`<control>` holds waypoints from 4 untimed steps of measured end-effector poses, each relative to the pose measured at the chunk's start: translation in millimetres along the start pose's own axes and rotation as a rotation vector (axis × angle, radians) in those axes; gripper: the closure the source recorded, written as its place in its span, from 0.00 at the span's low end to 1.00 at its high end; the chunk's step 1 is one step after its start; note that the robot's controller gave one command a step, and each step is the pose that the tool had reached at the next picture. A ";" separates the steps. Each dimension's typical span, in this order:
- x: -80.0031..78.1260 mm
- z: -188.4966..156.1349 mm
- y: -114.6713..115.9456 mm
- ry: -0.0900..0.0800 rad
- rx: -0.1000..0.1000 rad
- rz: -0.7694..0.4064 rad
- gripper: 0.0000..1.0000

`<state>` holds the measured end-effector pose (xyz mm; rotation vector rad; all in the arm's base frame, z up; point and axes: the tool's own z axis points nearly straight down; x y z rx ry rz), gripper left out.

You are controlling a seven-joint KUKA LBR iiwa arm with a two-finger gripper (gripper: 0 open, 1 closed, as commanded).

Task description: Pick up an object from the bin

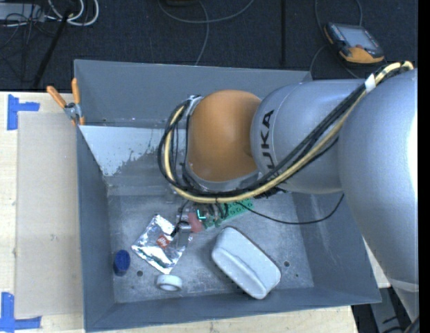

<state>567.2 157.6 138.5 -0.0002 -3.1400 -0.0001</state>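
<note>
Along the near wall of the grey metal bin (97, 207), a small white ring-shaped cap (169, 282) lies on the floor. A round blue cap (121, 262) lies near it on the left, close to the left wall. Right of the white cap and apart from it, a white oblong case (246, 262) with rounded corners lies slantwise. Just beyond the white cap rests a crumpled silver foil packet (158, 247) with some red print, left of the floor's middle. These 4 things lie singly on the floor.

The gripper (187, 224) is low over the packet's far right corner. Whether it is open or closed cannot be told, since the wrist hides most of it. A green circuit board (232, 210) shows under the wrist, near the case's far end. Beyond that sits the wrist's orange cover (218, 137), ringed by yellow and black cables (170, 151). The 1 silver arm (340, 137) reaches in from the right over the bin's far half.
</note>
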 end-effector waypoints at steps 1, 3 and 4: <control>12.8 73.4 -11.0 0.006 0.002 0.038 0.00; 31.2 -43.3 6.8 -0.008 -0.003 0.060 1.00; 26.0 -157.1 12.6 -0.011 -0.004 0.056 1.00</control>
